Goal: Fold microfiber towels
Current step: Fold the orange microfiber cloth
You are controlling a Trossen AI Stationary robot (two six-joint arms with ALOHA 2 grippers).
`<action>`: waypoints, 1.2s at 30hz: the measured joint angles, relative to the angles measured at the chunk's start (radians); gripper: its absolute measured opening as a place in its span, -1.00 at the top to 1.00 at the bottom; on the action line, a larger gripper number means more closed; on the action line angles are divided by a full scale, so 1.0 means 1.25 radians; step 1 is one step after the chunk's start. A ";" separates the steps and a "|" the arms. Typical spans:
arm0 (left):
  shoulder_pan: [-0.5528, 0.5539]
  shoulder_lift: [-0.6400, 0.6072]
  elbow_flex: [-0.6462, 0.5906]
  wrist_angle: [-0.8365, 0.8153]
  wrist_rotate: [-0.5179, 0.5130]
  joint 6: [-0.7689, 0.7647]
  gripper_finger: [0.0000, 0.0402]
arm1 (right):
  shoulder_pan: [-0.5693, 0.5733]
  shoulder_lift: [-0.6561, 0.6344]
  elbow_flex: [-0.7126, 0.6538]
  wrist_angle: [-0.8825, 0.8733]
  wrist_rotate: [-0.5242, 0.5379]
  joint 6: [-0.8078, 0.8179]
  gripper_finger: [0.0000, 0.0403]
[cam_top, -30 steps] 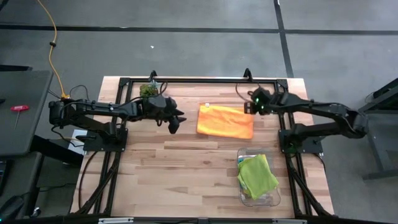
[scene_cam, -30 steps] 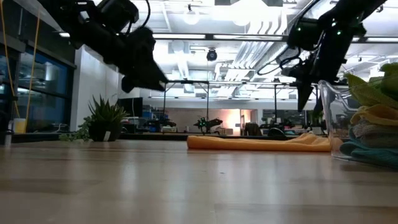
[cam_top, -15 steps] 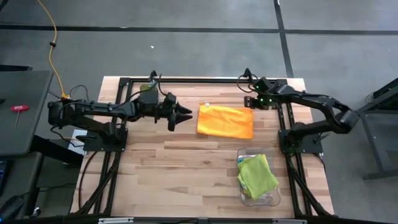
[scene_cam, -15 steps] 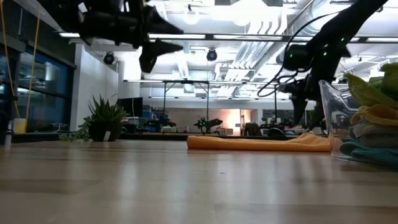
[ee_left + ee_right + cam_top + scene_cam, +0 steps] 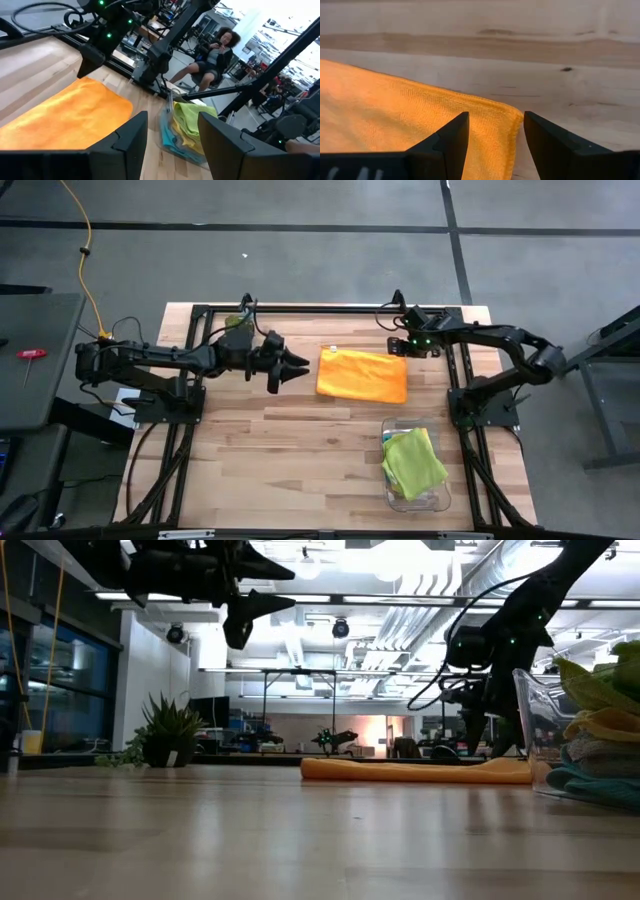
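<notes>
The folded orange towel (image 5: 362,375) lies flat on the table (image 5: 300,440), up the table from the clear bin (image 5: 437,498) holding the lime green towel (image 5: 413,462). My left pincer (image 5: 296,366) hovers released just beside that orange towel; my right pincer (image 5: 492,131) hangs released over its corner.

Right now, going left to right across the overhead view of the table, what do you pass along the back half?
Left gripper, open and empty → orange towel, lying flat → right gripper, open over the towel's far right corner. The clear bin of towels sits nearer the front right, outside that line.
</notes>
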 joint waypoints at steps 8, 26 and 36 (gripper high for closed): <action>-0.002 0.000 0.000 0.000 -0.003 0.000 0.19 | 0.001 -0.034 0.000 -0.076 0.011 0.007 0.10; -0.006 0.000 0.000 -0.003 0.000 -0.013 0.19 | 0.029 0.044 0.000 -0.004 0.032 0.064 0.10; -0.006 0.000 0.000 -0.006 0.000 -0.007 0.19 | 0.029 0.043 0.000 0.024 0.025 0.051 0.56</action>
